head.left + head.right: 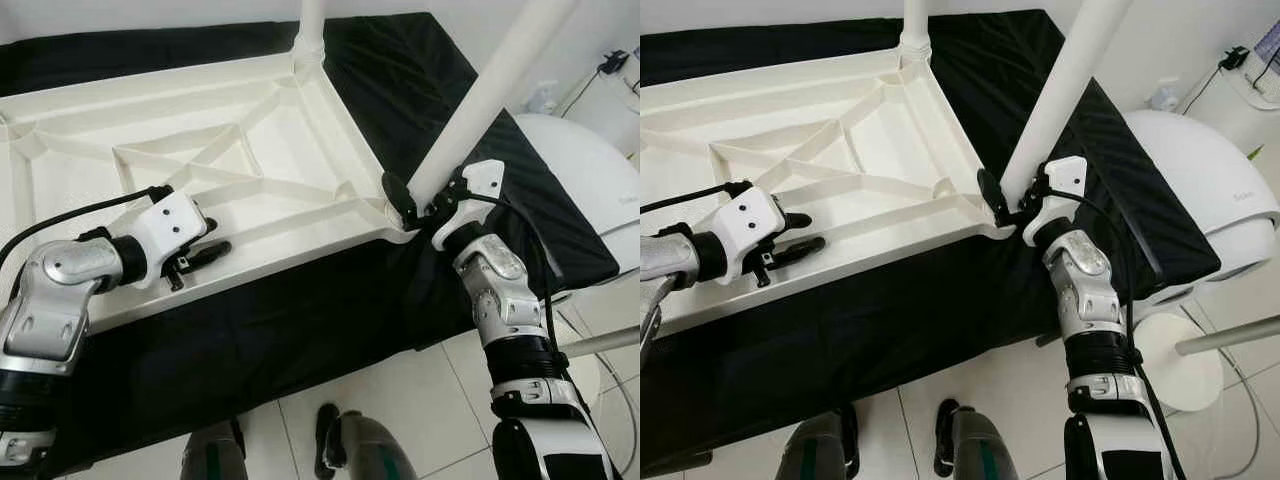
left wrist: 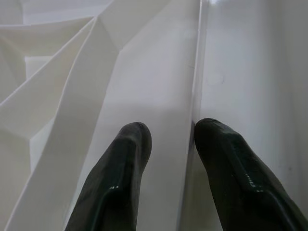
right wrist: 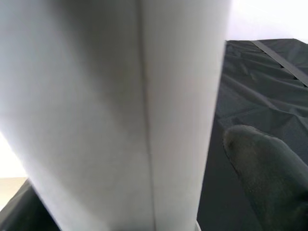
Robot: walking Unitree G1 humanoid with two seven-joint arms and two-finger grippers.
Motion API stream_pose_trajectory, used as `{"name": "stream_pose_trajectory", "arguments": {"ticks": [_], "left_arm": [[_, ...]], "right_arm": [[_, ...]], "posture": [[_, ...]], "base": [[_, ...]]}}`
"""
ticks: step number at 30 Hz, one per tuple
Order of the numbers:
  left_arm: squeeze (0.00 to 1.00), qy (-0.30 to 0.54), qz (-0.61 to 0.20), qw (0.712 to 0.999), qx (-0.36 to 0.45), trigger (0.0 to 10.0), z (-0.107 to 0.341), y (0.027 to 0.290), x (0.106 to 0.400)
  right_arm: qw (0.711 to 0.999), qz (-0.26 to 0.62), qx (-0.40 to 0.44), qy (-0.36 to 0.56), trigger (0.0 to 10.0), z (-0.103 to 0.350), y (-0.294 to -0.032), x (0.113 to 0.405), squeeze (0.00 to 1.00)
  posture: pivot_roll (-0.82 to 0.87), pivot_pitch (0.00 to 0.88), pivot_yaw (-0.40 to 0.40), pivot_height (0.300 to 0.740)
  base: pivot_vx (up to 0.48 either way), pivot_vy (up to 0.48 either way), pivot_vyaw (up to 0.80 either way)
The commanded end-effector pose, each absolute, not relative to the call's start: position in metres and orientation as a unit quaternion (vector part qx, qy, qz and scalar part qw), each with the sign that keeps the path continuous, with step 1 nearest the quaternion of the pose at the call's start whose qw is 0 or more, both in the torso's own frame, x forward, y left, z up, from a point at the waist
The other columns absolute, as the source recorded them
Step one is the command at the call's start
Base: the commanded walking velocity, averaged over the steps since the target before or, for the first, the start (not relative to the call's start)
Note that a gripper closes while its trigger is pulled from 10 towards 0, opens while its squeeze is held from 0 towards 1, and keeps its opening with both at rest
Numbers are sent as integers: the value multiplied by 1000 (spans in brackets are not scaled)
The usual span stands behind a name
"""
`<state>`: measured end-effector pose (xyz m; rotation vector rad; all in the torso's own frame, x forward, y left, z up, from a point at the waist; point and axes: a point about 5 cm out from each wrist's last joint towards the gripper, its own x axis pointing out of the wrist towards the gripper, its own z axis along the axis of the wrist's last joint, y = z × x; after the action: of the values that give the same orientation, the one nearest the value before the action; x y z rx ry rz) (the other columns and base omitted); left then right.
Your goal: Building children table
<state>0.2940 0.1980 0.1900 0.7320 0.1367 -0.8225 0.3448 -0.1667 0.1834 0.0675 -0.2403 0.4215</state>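
Table top [image 1: 150, 120]: white plastic, lying upside down on a black cloth [image 1: 300, 320], with ribs crossing its underside.
Far leg [image 1: 310, 30]: a white pole standing up in the far corner.
Near leg [image 1: 490, 90]: a white pole leaning up from the near right corner.
Right gripper [image 1: 415, 208]: its two black fingers are closed around the near leg, close to the corner.
Left gripper [image 1: 205, 250]: its fingers [image 2: 120, 178] are a little apart and hold nothing, one on each side of a rib just inside the table top's front edge.
Writing: small grey letters on the round white thing [image 1: 600, 180] at the right, too small to read.
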Motion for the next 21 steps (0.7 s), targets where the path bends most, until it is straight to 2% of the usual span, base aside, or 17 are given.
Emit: {"name": "stream_pose_trajectory", "arguments": {"ticks": [1,13,21], "left_arm": [[0,87,-335,868,355,10000,176,206,299],[0,80,-299,877,367,10000,182,210,318],[0,65,-294,879,369,10000,191,205,331]], "right_arm": [[974,192,41,-114,10000,182,-175,344,0],[970,208,44,-119,10000,185,-166,349,0],[963,238,36,-122,10000,195,-160,363,0]], "posture": [[-4,237,-80,740],[-8,270,-64,740],[-5,286,-56,740]], "base": [[0,0,0],[0,0,0],[0,0,0]]}}
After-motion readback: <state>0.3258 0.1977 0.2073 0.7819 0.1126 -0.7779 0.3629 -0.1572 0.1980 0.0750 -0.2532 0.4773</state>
